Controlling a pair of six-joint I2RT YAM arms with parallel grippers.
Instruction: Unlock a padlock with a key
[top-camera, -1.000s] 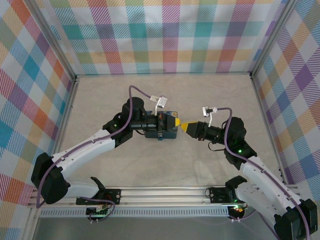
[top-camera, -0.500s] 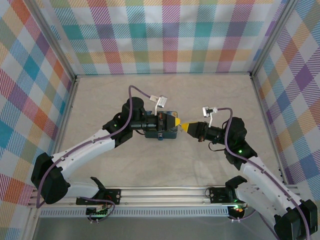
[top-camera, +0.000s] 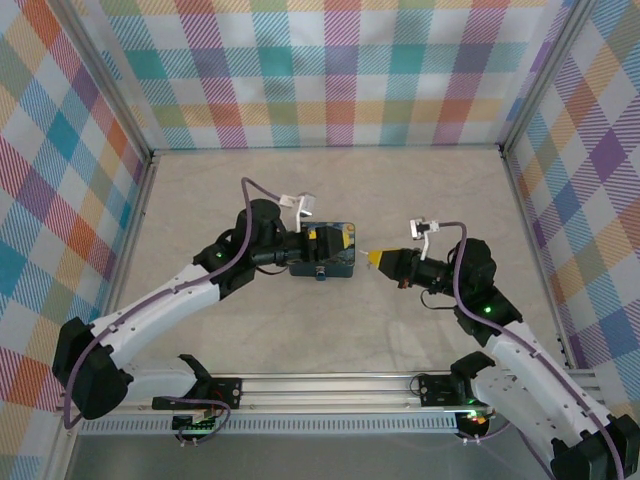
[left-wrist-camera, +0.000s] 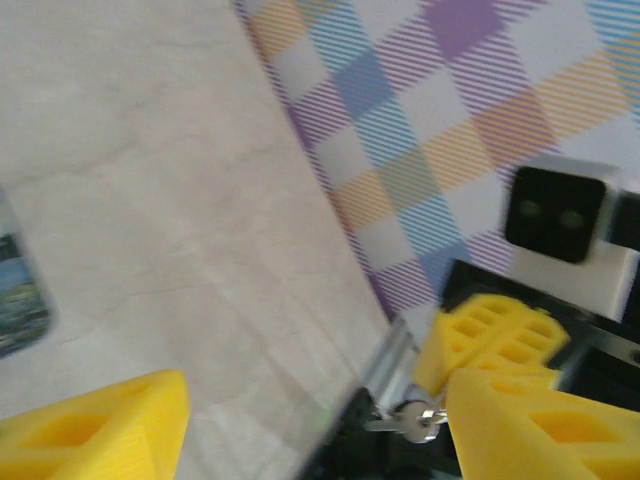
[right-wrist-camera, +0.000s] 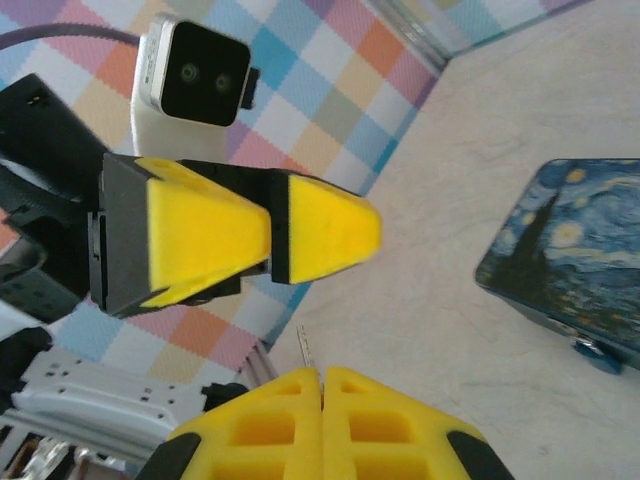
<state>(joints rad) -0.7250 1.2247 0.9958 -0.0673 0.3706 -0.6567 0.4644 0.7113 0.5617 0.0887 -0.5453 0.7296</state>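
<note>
My right gripper (top-camera: 373, 258) is shut on a small silver key (right-wrist-camera: 303, 345), whose thin blade sticks out past the fingertips (right-wrist-camera: 322, 372) towards the left gripper. In the left wrist view the key (left-wrist-camera: 410, 420) and its ring hang at the right gripper's yellow fingers (left-wrist-camera: 495, 335). My left gripper (top-camera: 335, 238) hovers over the far edge of the box, open, its fingers wide apart with nothing between them (left-wrist-camera: 320, 395). It faces me in the right wrist view (right-wrist-camera: 280, 225). The padlock is at the near side of the box.
A flat box with a starry-night print (top-camera: 325, 263) lies under the left gripper; a small blue padlock (right-wrist-camera: 590, 355) pokes out at its near side. Plaid walls with metal rails (top-camera: 540, 260) enclose the beige floor (top-camera: 300, 190).
The two grippers met tip to tip before. The right gripper has barely moved, and the left wrist has turned and shifted slightly left.
</note>
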